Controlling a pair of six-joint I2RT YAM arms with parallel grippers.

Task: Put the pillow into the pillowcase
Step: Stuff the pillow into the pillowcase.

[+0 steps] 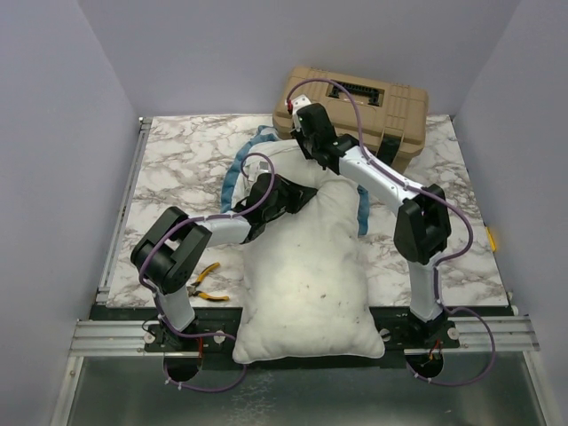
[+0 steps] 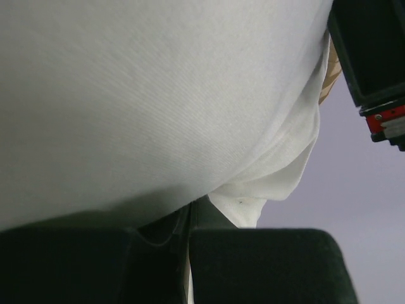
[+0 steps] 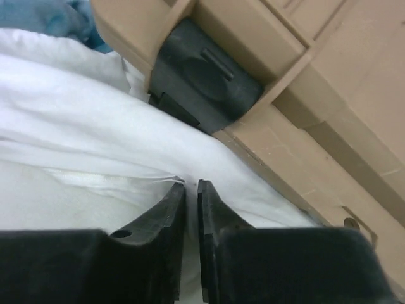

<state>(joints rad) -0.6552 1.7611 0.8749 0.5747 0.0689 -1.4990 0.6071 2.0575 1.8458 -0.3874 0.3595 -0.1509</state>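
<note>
While pinching white cloth of the pillow (image 1: 306, 266) in the pressed-together left hand (image 2: 188, 218), rests the right hand (image 3: 192, 187), nearly pressed together, on that cloth beside the tan case (image 3: 304, 95).

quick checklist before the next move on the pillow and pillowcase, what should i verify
1. left gripper shut on white fabric: ok
2. whether that fabric is pillow or pillowcase: cannot tell
3. right gripper pinching fabric: cannot tell, thin gap between jaws
4. pillow inside pillowcase: not ok, most of it lies exposed
5. room around right gripper: not ok, tan toolbox close beside it
6. pliers apart from pillow: ok
</note>
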